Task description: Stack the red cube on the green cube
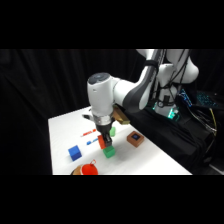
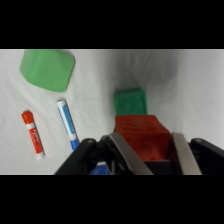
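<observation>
My gripper (image 1: 104, 140) comes down over the middle of the table, shut on the red cube (image 1: 101, 143). In the wrist view the red cube (image 2: 142, 136) sits between the two metal fingers (image 2: 123, 151) of the gripper (image 2: 151, 150). The green cube (image 1: 108, 152) stands on the table just below and to the right of the held cube. Seen from the wrist, the green cube (image 2: 130, 101) shows just beyond the red one, partly covered by it. I cannot tell whether the two cubes touch.
A blue cube (image 1: 75, 153) lies to the left, and a brown-orange cube with a dark face (image 1: 135, 138) to the right. A paler green cube (image 2: 47, 69), a red marker (image 2: 32, 134) and a blue marker (image 2: 67, 123) lie nearby. A round red bowl-like thing (image 1: 90, 170) sits at the front edge.
</observation>
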